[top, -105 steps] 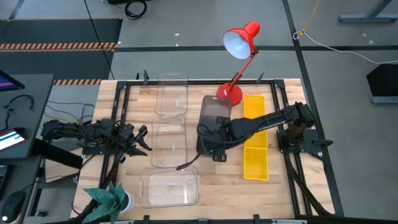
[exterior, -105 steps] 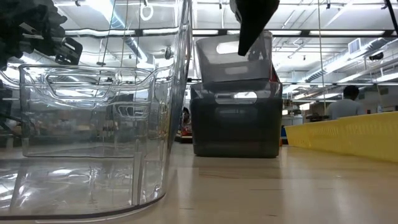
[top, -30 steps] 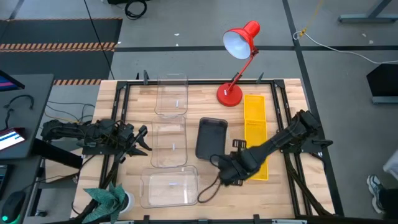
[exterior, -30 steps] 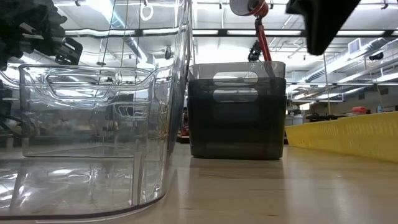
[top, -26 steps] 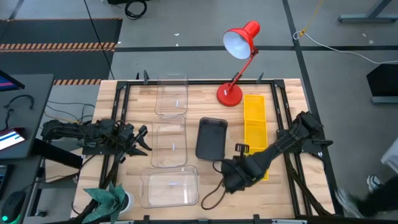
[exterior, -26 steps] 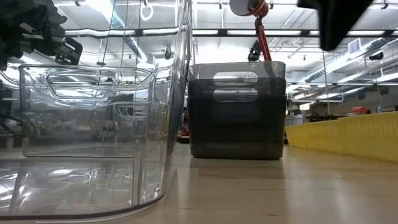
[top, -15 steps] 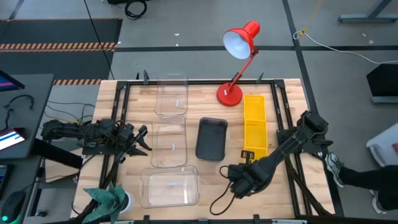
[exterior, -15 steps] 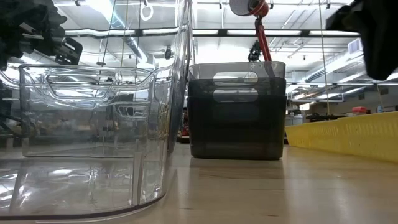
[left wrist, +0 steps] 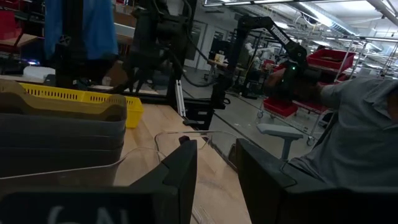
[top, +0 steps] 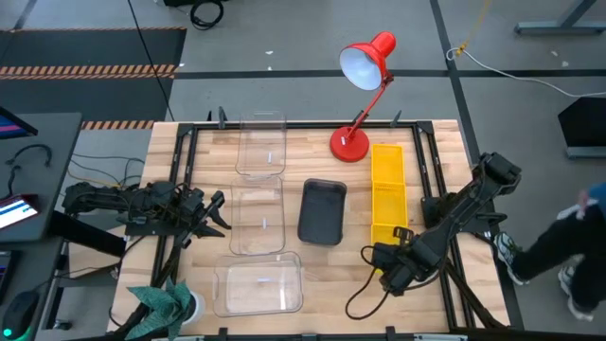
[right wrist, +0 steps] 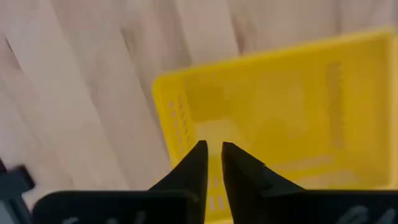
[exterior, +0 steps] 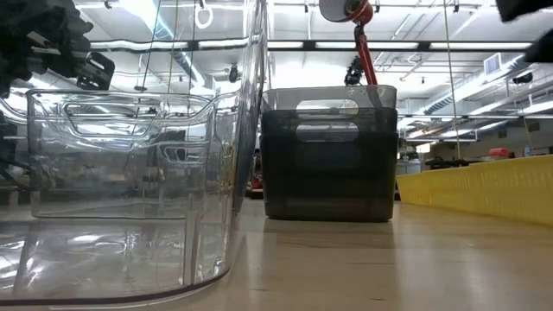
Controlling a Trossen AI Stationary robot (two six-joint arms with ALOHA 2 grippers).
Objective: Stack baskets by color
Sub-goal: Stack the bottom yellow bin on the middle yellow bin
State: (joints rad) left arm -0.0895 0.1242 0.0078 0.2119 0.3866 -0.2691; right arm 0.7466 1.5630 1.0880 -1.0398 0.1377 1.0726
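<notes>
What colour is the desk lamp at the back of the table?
Bright red desk lamp; clearest in the high view.

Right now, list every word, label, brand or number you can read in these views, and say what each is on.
None can be read.
Baskets: no labels show.
Red lamp: no marking shows.
Screen at the table's left edge: too small to read.
Left gripper: pale marks on its body, cut off and blurred, unreadable.

1. High view: overhead, straight down on the whole table (top: 312,275).
2. Low view: at tabletop height, close behind a clear basket (exterior: 130,164), facing the dark grey basket stack (exterior: 328,151).
3. Left wrist view: level across the table, sharing that stack (left wrist: 56,140).
4. Right wrist view: close above a yellow basket (right wrist: 273,118), also seen overhead (top: 389,223).
</notes>
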